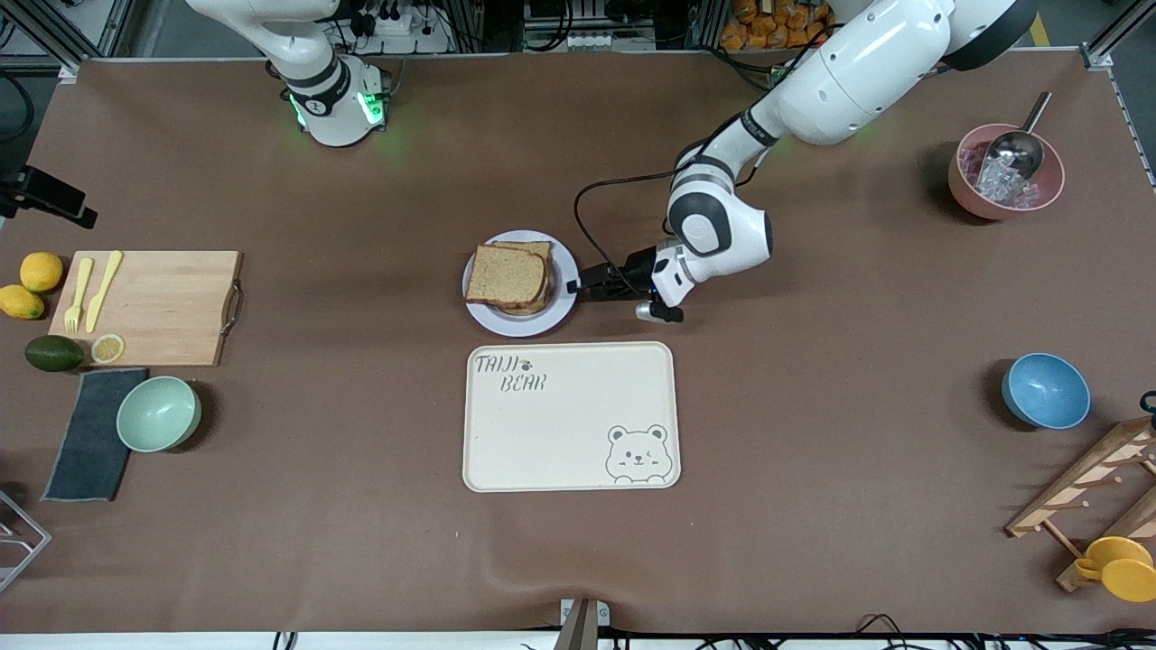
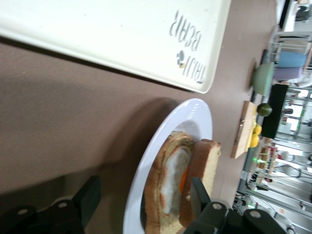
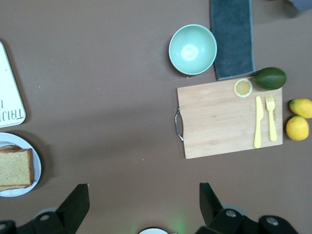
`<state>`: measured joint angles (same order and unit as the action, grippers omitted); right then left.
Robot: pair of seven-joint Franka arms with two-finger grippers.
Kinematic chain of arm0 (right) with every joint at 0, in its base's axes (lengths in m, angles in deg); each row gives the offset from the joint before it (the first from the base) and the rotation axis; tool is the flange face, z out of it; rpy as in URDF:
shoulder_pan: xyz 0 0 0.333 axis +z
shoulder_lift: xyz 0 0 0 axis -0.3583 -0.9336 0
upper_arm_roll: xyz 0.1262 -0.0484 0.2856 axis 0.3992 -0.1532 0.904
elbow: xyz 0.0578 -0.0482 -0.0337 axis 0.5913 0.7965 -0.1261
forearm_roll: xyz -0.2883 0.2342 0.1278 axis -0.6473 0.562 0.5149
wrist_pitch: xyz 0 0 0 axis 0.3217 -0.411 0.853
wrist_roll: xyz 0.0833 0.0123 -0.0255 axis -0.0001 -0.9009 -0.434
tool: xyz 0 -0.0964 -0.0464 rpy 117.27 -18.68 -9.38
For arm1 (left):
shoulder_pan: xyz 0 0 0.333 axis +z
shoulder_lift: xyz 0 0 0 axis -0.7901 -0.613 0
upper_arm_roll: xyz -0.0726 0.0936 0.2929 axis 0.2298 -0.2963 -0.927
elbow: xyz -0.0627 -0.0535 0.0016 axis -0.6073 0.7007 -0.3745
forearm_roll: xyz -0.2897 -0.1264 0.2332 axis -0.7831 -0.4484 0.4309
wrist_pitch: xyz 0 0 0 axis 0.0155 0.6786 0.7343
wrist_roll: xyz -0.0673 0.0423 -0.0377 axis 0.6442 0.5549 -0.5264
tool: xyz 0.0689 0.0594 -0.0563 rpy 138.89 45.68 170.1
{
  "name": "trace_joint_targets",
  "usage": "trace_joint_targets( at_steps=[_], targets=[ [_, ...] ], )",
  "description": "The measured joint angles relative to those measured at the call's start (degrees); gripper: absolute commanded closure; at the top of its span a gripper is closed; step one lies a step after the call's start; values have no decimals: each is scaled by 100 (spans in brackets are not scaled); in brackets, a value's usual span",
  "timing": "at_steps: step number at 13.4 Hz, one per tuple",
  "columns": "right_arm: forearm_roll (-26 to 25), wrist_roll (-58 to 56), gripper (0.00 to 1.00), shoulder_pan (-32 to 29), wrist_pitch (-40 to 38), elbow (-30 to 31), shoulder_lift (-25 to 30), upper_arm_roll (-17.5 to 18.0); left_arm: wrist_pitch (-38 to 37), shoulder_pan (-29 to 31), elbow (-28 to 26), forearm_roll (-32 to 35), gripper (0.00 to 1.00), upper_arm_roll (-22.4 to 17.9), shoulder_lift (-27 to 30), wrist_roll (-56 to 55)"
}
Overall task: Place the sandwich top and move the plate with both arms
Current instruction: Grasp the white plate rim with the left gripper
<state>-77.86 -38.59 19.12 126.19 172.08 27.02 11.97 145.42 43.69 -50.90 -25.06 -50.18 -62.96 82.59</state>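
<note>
The left gripper (image 1: pixel 578 284) is held low at the plate (image 1: pixel 560 311) rim, on the side toward the left arm's end of the table. Its fingers (image 2: pixel 197 197) are spread wide apart; in the left wrist view the plate edge and the stacked bread are seen between them, one finger by the sandwich, the other over bare table. Contact with the plate cannot be told. Nothing is clamped.

The right gripper (image 3: pixel 141 200) is seen in the right wrist view and at the left edge of the front view, held high over the table near the right arm's base, fingers fully apart and empty. The right arm is kept waiting.

The sandwich top (image 1: pixel 506 273) is laid on the stack on the plate, slightly skewed over the lower slice. A white-and-orange egg layer (image 2: pixel 175 183) is seen under it in the left wrist view.

The plate is set mid-table, just beside the cream bear tray (image 1: pixel 571 417), which lies nearer the front camera.

The table (image 1: pixel 361 542) is covered in brown. Toward the right arm's end: a wooden cutting board (image 1: pixel 149 307) with yellow knife and fork, lemons (image 1: pixel 32 284), an avocado (image 1: pixel 54 353), a mint-green bowl (image 1: pixel 159 413), a dark cloth (image 1: pixel 90 442). Toward the left arm's end: a pink bowl with metal scoop (image 1: pixel 1005 171), a blue bowl (image 1: pixel 1046 390), a wooden rack (image 1: pixel 1084 492), a yellow cup (image 1: pixel 1120 567). Metal framing and cables are seen along the base edge.
</note>
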Motion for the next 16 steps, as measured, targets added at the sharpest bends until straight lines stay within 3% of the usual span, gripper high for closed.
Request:
trace_joint_targets(
  at_steps=[9,11,16],
  targets=[
    [396,-258,0,9,19,-67,1,7,-898,202,-26,-470,18,-18,-356,1273],
    [434,-261,0,4,19,-68,0,5,-973,210,-24,-493,24,-20,-401,1333],
    [621,-488,0,-122,65,-89,-9,-33,-1241,304,-25,-499,28,-39,-533,1732]
  ],
)
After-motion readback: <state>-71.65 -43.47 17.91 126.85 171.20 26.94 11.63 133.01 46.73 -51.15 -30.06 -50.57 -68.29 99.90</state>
